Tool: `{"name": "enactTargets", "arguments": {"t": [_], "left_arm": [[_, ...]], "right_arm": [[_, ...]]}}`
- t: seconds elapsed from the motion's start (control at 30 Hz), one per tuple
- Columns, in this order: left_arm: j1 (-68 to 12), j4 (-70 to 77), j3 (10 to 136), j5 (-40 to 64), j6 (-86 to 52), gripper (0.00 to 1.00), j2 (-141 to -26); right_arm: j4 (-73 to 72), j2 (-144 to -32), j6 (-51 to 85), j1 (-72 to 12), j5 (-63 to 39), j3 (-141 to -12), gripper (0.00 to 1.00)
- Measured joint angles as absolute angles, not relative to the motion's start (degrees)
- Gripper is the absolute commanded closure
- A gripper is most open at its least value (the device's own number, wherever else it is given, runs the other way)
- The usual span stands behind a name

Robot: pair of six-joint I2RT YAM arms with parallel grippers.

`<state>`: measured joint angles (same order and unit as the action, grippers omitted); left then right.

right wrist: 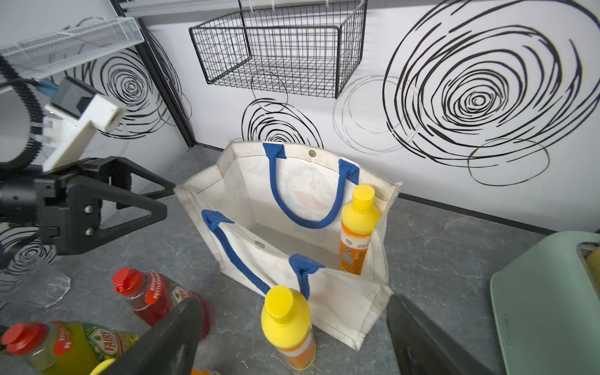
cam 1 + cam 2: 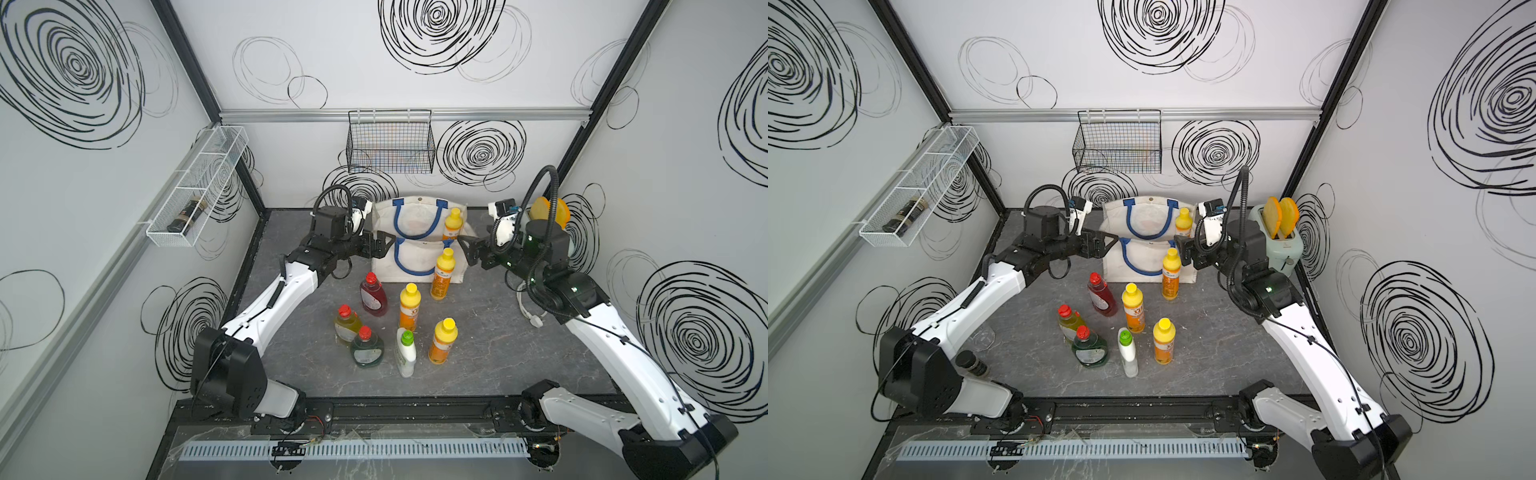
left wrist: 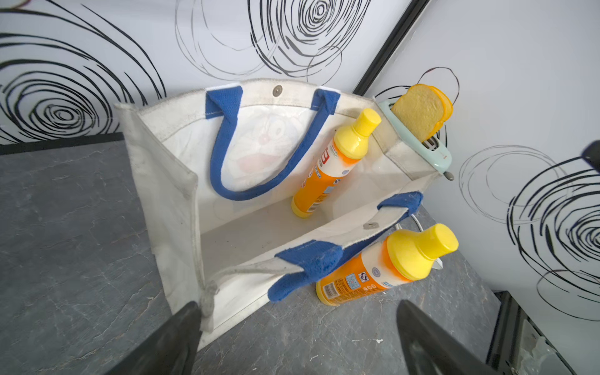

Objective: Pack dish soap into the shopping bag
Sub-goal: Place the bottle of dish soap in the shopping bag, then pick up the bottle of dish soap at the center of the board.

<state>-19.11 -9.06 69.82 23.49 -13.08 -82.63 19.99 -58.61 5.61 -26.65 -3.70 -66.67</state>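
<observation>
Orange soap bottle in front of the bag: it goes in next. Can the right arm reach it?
Probably yes: the right claw hangs open and empty near that bottle, nothing between them.

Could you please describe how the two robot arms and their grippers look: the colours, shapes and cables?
The left arm and right arm have white shell segments with black joint housings. The left gripper and right gripper are black, and their fingers are open triangular frames. Each wrist carries a black ribbed hose and a white camera block. A small green light glows on the right arm.

Bright, even light (wide-angle edge distortion)
</observation>
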Motion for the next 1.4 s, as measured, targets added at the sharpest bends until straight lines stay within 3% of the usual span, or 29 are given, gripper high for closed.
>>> {"name": "enactTargets", "arguments": {"t": [0.23,0.53,0.83,1.4], "left_arm": [[-21.19,-10.83,73.10,17.91,-11.46,0.04,-81.01],[-21.10,-12.43,76.75,17.98,-10.09,0.04,-82.76],[-18.24,-11.46,70.04,19.99,-10.87,0.04,-80.09],[-18.22,-7.90,68.23,25.08,-14.24,0.04,-78.43]], "right_arm": [[21.30,-54.68,7.62,-30.59,-5.48,-64.27,0.03],[24.05,-55.20,8.45,-33.56,-7.18,-61.23,0.04],[24.43,-48.56,6.55,-37.50,-5.80,-58.65,0.06],[23.38,-45.78,6.00,-60.20,5.21,-49.89,0.13]]}}
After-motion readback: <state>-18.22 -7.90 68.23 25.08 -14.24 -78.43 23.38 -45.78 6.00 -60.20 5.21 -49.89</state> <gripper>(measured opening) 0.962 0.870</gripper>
